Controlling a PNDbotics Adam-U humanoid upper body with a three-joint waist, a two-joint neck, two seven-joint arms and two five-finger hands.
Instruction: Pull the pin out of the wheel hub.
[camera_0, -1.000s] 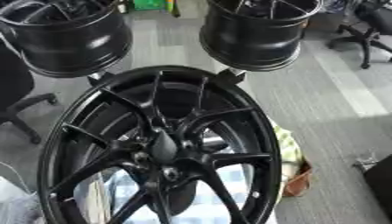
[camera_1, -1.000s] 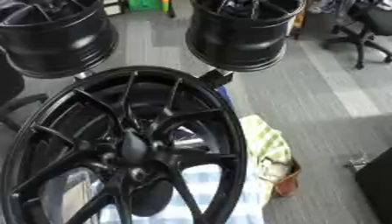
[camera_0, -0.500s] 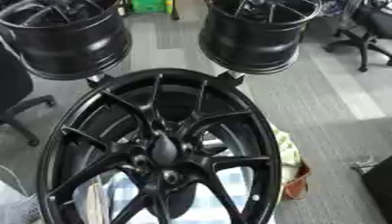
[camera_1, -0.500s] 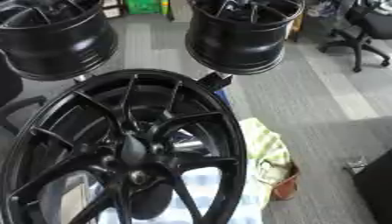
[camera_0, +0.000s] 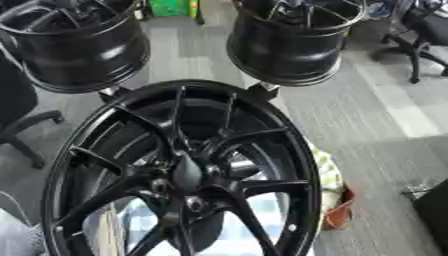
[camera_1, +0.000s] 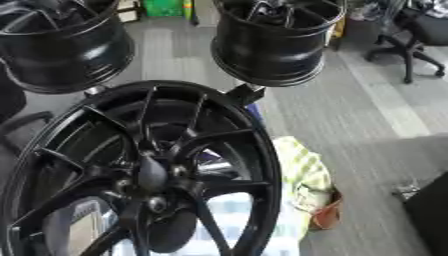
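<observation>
A large black spoked wheel (camera_0: 296, 150) stands tilted right in front of me and fills the lower left of both eye views. Its hub (camera_0: 187, 175) sits at the centre of the spokes, ringed by small round bolt holes (camera_0: 194, 204). I cannot make out a pin among them. Neither of my hands shows in either view.
Two more black wheels stand behind it on stands, one at the upper left (camera_0: 79, 50) and one at the upper middle (camera_0: 289, 45). A checked green-white cloth (camera_1: 302, 175) and an orange thing (camera_0: 337, 217) lie right of the big wheel. Office chairs (camera_0: 420, 35) stand on the grey floor. A dark shape (camera_0: 433, 215) is at the right edge.
The whole picture has shifted a little, so the camera has moved. The wheels themselves have not moved.
</observation>
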